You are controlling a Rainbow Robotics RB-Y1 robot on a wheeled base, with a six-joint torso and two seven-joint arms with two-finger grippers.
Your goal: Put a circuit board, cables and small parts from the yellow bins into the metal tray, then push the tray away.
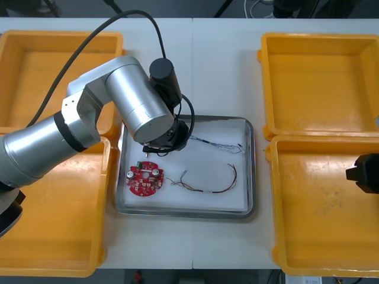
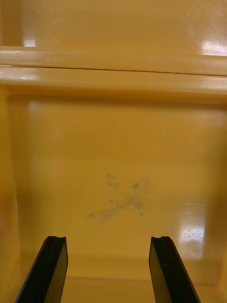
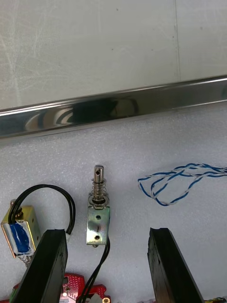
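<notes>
We see the left gripper (image 3: 106, 267) open over the central metal tray (image 1: 250, 177), a small metal part (image 3: 98, 220) between its fingers (image 3: 47, 265); the right gripper (image 2: 109, 270) open over the lower-right yellow bin (image 1: 320, 236).

I see a light tabletop (image 1: 219, 71), a thin seam (image 1: 192, 59) running down its middle, dark floor (image 1: 177, 7) beyond its far edge, a pale cord (image 1: 256, 9) lying there

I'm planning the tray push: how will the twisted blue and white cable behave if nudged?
Probably floppy: the twisted blue and white cable lies in loose loops in the metal tray. Likely light, being thin, so it may slide rather than roll. The open left pincer hovers nearby.
</notes>
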